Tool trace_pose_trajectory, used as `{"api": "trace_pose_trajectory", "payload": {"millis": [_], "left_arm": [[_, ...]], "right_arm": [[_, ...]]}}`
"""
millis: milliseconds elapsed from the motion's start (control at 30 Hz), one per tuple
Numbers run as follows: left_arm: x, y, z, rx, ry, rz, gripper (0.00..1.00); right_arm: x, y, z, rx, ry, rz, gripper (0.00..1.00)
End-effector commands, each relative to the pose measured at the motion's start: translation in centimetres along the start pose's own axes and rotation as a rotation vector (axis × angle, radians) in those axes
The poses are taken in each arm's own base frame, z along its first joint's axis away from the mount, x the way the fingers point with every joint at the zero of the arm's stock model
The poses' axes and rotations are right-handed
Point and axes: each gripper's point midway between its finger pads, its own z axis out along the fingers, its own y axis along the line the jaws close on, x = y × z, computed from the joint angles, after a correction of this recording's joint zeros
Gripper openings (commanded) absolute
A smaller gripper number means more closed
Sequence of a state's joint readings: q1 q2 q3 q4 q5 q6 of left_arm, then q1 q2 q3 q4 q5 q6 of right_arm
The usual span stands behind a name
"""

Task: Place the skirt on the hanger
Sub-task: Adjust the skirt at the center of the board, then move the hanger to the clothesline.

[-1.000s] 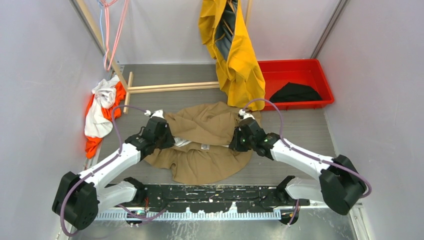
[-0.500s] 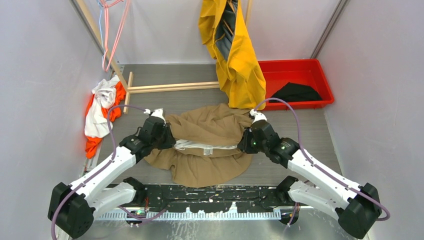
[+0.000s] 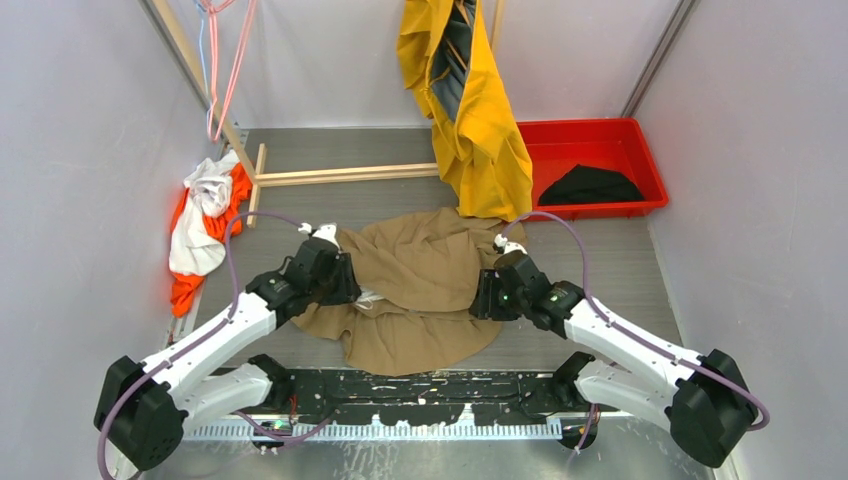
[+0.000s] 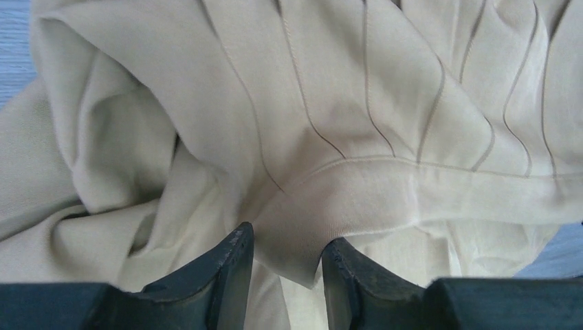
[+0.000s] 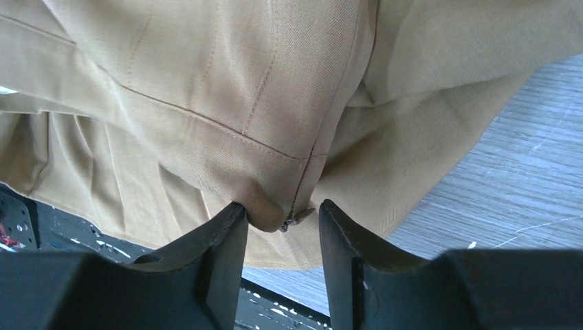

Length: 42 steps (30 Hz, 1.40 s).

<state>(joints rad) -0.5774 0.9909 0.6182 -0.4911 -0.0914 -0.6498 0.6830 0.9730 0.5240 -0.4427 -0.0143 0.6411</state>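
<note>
The tan skirt [image 3: 420, 270] lies crumpled mid-table between both arms. My left gripper [image 3: 345, 285] is at its left waistband end; in the left wrist view the fingers [image 4: 285, 251] are part open around a fold of the pale waistband fabric [image 4: 330, 103]. My right gripper [image 3: 482, 300] is at the right end; in its wrist view [image 5: 278, 216] the jaws are open around the waistband corner [image 5: 206, 82] by the zipper, lifted just above the table. Thin pink and blue hangers [image 3: 215, 60] dangle at the back left, apart from the skirt.
A yellow coat [image 3: 465, 100] hangs at the back centre. A red bin [image 3: 640, 150] with a black cloth [image 3: 590, 185] stands back right. An orange and white cloth [image 3: 205, 225] lies left, by a wooden bar [image 3: 345, 174]. The black base plate [image 3: 420, 390] lines the near edge.
Both grippers have moved toward each other and nearer. The waistband, stretched with its white lining showing half a second ago, now sags and the skirt bunches between them.
</note>
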Motion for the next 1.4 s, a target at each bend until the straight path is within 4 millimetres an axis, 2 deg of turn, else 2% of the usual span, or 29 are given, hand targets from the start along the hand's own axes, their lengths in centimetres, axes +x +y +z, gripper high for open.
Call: {"api": "trace_pose_trajectory", "payload": {"millis": [0,133,267,367,500,600,667,767,867,933,1067,1100,1233,1367], "left_arm": [[0.6,-2.0,-1.1,0.056,0.011,0.027,0.43],[0.7,-2.5,-2.5,0.048,0.000,0.053,0.45],[0.6,-2.7,-4.0,0.056,-0.001,0.049,0.44],[1.0,-3.1,-4.8,0.073,-0.001,0.047,0.42],[1.6,-3.4,-4.4,0.064,0.017,0.059,0.39],[0.2,-3.9,-4.4,0.056,-0.034,0.054,0.41],[-2.7,-4.4,-5.0,0.047,-0.140,0.056,0.48],[-8.5,-5.9,-7.2,0.004,-0.282,0.101,0.55],[-15.6,-7.9,-11.2,-0.024,-0.424,0.143,0.66],[-20.1,-7.6,-13.2,-0.045,-0.472,0.126,0.67],[-28.1,-7.9,-18.7,-0.081,-0.603,0.147,0.68],[-29.6,-7.2,-19.3,-0.121,-0.616,0.157,0.67],[-36.0,-4.9,-24.1,-0.184,-0.777,0.141,0.66],[-40.1,-1.1,-26.4,-0.209,-0.893,0.079,0.64]], "right_arm": [[-2.7,2.4,-1.8,-0.082,-0.082,-0.008,0.51],[-3.8,3.3,-4.1,-0.107,-0.103,-0.044,0.54],[-4.4,4.0,-5.4,-0.129,-0.120,-0.062,0.54],[-4.4,4.4,-5.8,-0.151,-0.116,-0.069,0.53],[-4.2,4.8,-5.5,-0.173,-0.105,-0.071,0.49],[-4.1,5.0,-5.3,-0.183,-0.100,-0.077,0.49],[-4.1,5.2,-5.5,-0.193,-0.103,-0.082,0.51],[-4.5,5.6,-5.9,-0.203,-0.103,-0.097,0.52],[-5.0,6.2,-6.6,-0.220,-0.111,-0.113,0.52],[-5.3,6.6,-7.0,-0.233,-0.119,-0.118,0.52],[-5.8,7.2,-7.6,-0.250,-0.135,-0.121,0.52],[-5.8,7.3,-7.6,-0.252,-0.136,-0.122,0.52],[-6.3,7.9,-8.2,-0.270,-0.150,-0.131,0.52],[-6.4,8.0,-8.3,-0.275,-0.155,-0.133,0.52]]}}
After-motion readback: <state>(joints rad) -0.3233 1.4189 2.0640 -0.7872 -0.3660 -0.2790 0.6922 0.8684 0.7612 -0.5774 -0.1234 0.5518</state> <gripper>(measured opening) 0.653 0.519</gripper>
